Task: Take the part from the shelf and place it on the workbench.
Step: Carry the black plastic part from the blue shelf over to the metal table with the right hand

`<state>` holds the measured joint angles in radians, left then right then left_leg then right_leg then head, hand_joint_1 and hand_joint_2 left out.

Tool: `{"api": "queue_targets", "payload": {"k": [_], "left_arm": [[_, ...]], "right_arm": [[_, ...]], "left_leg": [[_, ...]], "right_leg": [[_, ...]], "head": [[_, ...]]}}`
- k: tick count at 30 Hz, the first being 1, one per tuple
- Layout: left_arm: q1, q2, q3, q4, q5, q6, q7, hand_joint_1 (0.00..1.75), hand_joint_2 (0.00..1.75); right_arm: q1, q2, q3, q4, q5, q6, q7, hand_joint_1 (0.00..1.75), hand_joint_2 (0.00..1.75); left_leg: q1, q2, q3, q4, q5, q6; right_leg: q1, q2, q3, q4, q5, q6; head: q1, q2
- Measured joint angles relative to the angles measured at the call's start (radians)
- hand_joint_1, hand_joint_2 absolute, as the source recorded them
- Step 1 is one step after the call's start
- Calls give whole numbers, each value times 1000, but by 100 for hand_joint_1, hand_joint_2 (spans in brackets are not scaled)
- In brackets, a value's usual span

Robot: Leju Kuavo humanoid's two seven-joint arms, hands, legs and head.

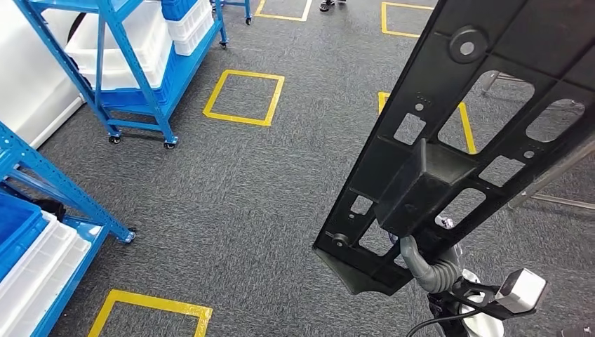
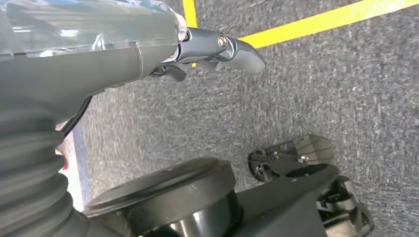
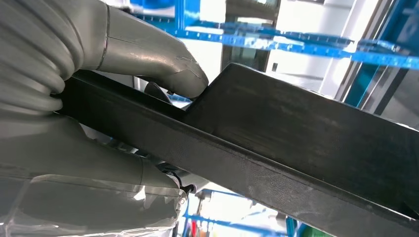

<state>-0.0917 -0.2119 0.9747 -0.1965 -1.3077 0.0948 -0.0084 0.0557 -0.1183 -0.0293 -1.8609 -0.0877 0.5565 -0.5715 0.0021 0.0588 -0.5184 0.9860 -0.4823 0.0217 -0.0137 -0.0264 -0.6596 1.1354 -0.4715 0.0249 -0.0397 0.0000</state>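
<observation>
One long black plastic part [image 1: 463, 133], a flat moulded panel with rectangular and rounded cut-outs and a raised block near its middle, is carried at the right of the head view, running from the near right up to the far right corner. The right hand [image 3: 99, 123] holds it near its lower end: in the right wrist view the thick grey thumb [image 3: 163, 69] presses on one face of the part's edge while the rest of the hand wraps the other face. The left hand [image 2: 212, 54] hangs low over the grey carpet [image 1: 266, 189]; its fingers lie close together with nothing seen in them, but whether they are fully closed cannot be told.

Blue shelf racks [image 1: 133, 70] holding white bins [image 1: 140, 35] stand at the far left, and a second blue rack [image 1: 49, 189] with a blue bin [image 1: 17, 225] and white bins at the near left. Yellow floor squares [image 1: 244, 98] mark the carpet.

Judged stage: the part is already off the shelf and in transit; placement remains. A metal frame leg [image 1: 547, 182] at the right, partly hidden behind the part, may belong to the workbench, though this is uncertain.

To do the step well, the grasp is far from the part's middle, so the long free end will swing; turning slowly and keeping that end clear of the racks should guard against a slip or a knock.
</observation>
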Motion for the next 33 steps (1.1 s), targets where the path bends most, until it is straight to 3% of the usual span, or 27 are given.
{"api": "queue_targets", "payload": {"k": [2,3,5,7,9,10,11,12,13,14,16,18,20,21,23,24,26,27,29,33], "left_arm": [[-1,0,0,0,-1,-1,-1,0,175],[-1,0,0,0,-1,-2,-1,0,175],[-3,1,0,0,-2,-2,-2,0,175],[-5,1,0,0,-2,-2,-3,0,175],[-7,1,0,0,0,-2,-6,0,175],[-9,1,0,0,0,-2,-7,0,175],[-11,1,0,0,1,-2,-8,0,175],[-14,1,0,0,1,-2,-8,0,175],[-15,1,0,0,0,-2,-8,0,175],[-15,2,0,0,0,-2,-6,0,175],[-10,2,0,0,-1,-2,-4,0,175],[-5,3,0,0,-1,-2,-3,0,175],[-4,4,0,0,-1,-2,-4,0,175],[-5,4,1,0,-1,-2,-4,0,175],[-5,4,0,0,-1,-2,-4,0,175],[-3,4,0,0,-1,-2,-4,0,175],[1,4,1,0,0,-2,-4,0,175],[2,4,1,0,1,-2,-4,0,175],[2,4,1,0,3,0,-5,0,175],[2,4,1,0,4,0,-6,0,175]], "right_arm": [[-10,0,-5,0,9,-8,6,175,175],[-18,0,-9,0,13,-12,10,175,175],[-35,0,-22,1,18,-17,18,175,175],[-59,0,-35,2,16,-19,26,175,175],[-85,0,-43,4,14,-19,31,175,175],[-93,0,-46,6,14,-18,33,175,175],[-98,0,-48,8,14,-18,33,175,175],[-101,0,-49,9,14,-18,33,175,175],[-102,0,-49,11,14,-17,34,175,175],[-104,0,-49,11,14,-17,34,175,175],[-108,0,-49,12,14,-17,34,175,175],[-112,0,-50,14,14,-17,34,175,175],[-113,1,-51,16,14,-17,34,175,175],[-113,4,-53,17,14,-17,34,175,175],[-116,10,-56,17,14,-17,34,175,175],[-118,13,-57,18,14,-17,34,175,175],[-122,17,-57,21,15,-19,34,175,175],[-126,19,-58,25,15,-20,35,175,175],[-135,20,-60,30,15,-22,36,175,175],[-139,20,-61,31,15,-23,37,175,175]], "left_leg": [[-5,16,4,3,-8,-10],[-8,24,6,3,-11,-15],[-9,37,9,3,-16,-25],[-5,14,-1,36,-42,-33],[-1,-31,-53,153,-103,-37],[0,-43,-89,227,-133,-38],[0,-47,-119,286,-151,-37],[0,-49,-133,309,-147,-35],[0,-52,-129,291,-123,-32],[0,-59,-108,235,-83,-28],[0,-103,-54,96,-10,-19],[0,-136,-28,24,11,-16],[0,-122,-24,12,12,-10],[0,-112,-21,5,15,-5],[2,-87,-15,-9,22,6],[0,-74,-13,-11,22,9],[-2,-48,-13,-10,20,11],[-2,-34,-13,-10,18,10],[-2,-17,-12,-9,16,8],[-2,-12,-11,-9,15,7]], "right_leg": [[7,-24,55,-104,26,-13],[11,-26,61,-117,23,-19],[11,-4,59,-119,25,-31],[7,14,61,-125,29,-43],[6,32,62,-127,30,-51],[7,41,63,-127,30,-54],[9,51,63,-127,29,-55],[11,62,65,-126,29,-55],[12,74,67,-126,29,-55],[13,87,70,-126,28,-55],[13,110,71,-124,27,-51],[9,132,62,-122,30,-41],[5,151,52,-124,36,-27],[5,142,49,-121,34,-22],[8,90,22,-64,-1,-12],[8,60,-7,-4,-32,-8],[3,37,-75,127,-84,1],[0,35,-92,158,-86,5],[-2,32,-92,154,-66,9],[-3,30,-84,136,-53,9]], "head": [[0,0],[0,0],[0,0],[0,0],[0,0],[0,0],[0,0],[0,0],[0,0],[0,0],[0,0],[0,0],[0,0],[0,0],[0,0],[0,0],[0,0],[0,0],[0,0],[0,0]]}}
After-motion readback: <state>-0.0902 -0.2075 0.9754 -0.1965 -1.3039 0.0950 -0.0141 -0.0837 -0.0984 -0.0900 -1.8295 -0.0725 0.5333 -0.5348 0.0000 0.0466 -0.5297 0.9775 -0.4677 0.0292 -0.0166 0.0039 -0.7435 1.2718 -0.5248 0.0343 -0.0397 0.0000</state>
